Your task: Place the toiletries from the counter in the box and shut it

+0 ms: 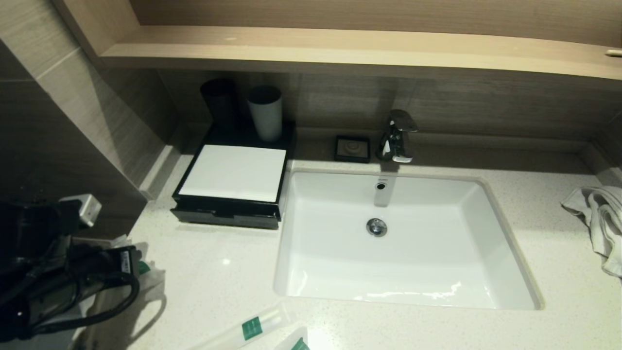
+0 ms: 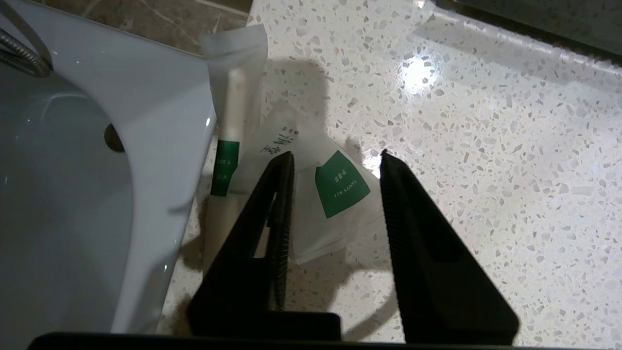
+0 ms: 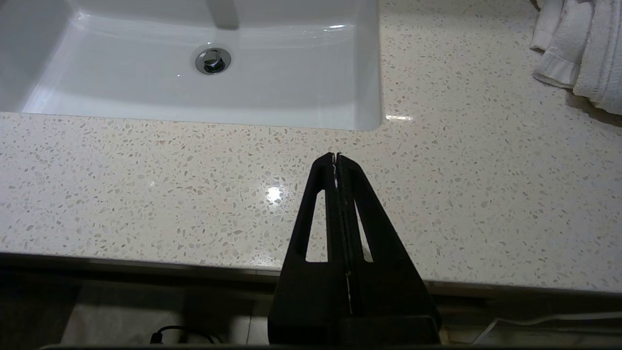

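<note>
Left gripper jaws parted over short packet; right gripper closed.

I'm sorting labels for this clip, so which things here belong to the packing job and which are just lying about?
Part of the job:
- flat packet, between the open left gripper fingers
- long packet beside it
- long packet near the sink
- box
- counter

Just lying about:
- black cup, white cup
- soap dish
- faucet
- towel

White speckled counter, white sink; black box with white panel; whitish translucent packets bearing green labels; black fingers.
</note>
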Robot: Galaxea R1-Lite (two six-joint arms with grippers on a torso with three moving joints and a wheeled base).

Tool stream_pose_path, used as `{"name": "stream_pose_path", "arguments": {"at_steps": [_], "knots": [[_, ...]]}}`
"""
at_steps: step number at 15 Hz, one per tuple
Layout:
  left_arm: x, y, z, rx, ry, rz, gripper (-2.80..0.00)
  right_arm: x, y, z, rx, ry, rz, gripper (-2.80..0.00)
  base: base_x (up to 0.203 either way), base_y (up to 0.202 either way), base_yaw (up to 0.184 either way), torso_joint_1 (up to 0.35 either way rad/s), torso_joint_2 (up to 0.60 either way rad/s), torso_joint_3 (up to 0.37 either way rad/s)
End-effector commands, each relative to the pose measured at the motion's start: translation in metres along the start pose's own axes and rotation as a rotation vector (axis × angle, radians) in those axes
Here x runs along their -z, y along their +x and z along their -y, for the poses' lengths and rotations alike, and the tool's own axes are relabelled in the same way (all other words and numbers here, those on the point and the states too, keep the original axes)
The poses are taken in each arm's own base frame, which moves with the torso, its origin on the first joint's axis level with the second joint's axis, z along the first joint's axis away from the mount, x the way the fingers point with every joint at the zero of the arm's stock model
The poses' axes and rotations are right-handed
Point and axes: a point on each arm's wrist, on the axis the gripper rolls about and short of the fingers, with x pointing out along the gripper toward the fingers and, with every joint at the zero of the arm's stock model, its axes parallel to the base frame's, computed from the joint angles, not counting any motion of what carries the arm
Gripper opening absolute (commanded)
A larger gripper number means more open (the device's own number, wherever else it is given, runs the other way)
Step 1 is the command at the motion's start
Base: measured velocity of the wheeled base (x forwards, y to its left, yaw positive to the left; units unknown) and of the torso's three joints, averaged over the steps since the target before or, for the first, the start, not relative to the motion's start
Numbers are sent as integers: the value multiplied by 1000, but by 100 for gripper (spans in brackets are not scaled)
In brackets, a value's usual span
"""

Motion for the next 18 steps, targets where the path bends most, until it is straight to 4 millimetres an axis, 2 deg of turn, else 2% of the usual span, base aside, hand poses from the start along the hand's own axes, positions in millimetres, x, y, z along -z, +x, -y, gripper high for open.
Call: {"name": "stream_pose_path", "arguments": {"at_steps": [1,8,12,18], "knots": [[2,3,0,8,-3,-14,0,0,0,0,0,0,0,-280,0,0,0,0,0,0],[9,5,-1,13,-14,-45,0,0,0,0,0,0,0,-280,0,0,0,0,0,0],[15,14,-3,2,-40,-92,0,0,0,0,0,0,0,-280,0,0,0,0,0,0],[14,20,-8,4,-65,-107,0,0,0,0,0,0,0,-280,0,0,0,0,0,0]]}}
